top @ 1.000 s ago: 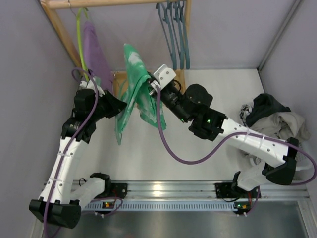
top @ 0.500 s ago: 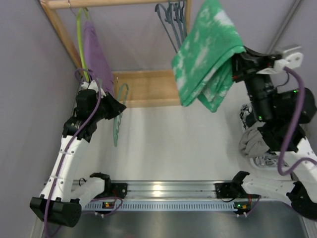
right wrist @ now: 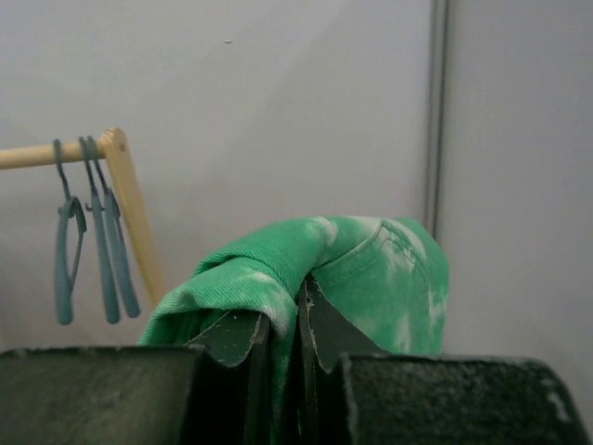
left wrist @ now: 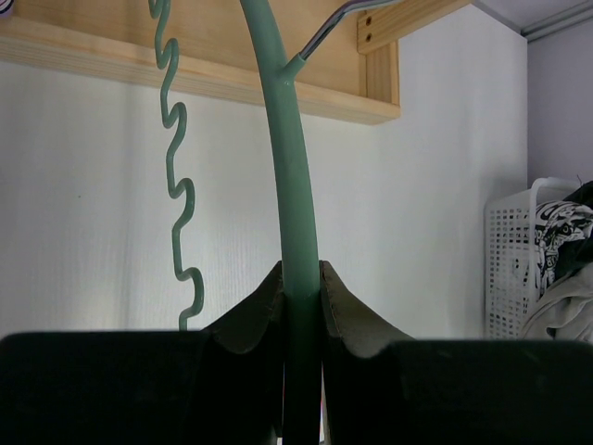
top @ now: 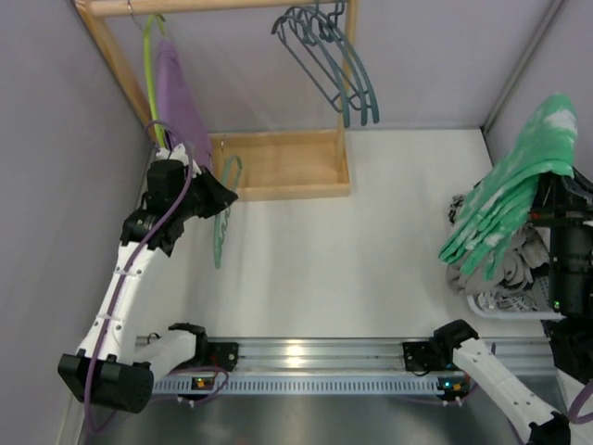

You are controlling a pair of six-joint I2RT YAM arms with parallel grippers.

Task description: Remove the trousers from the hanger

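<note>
- Here, your right gripper (right wrist: 283, 320) is clamped tight on a fold of the mint-green trousers (top: 505, 218). Its jaws are pressed together with the blotched cloth pinched between them.
- Those trousers are free of any hanger. They hang from the raised grip at the far right of the table (top: 371, 260), draping down over the heap of laundry (top: 530, 261) and the white basket (top: 500, 302) that holds it.
- Your left gripper (left wrist: 301, 301) is closed around the stem of a bare teal hanger (top: 220, 222), with both fingers touching it. The wrist view shows the hanger's wavy lower bar running up beside the stem.
- That hanger sits at the left of the table, just in front of the left corner of the wooden rack base (top: 278, 162).
- The lilac trousers (top: 181, 102) are draped on a yellow-green hanger (top: 148, 69). It hangs from the wooden rail (top: 213, 6) at its left end, just beyond your left gripper.
- A bunch of spare teal hangers (top: 338, 65) hangs tilted at the right end of the same rail, well apart from both grippers.
</note>
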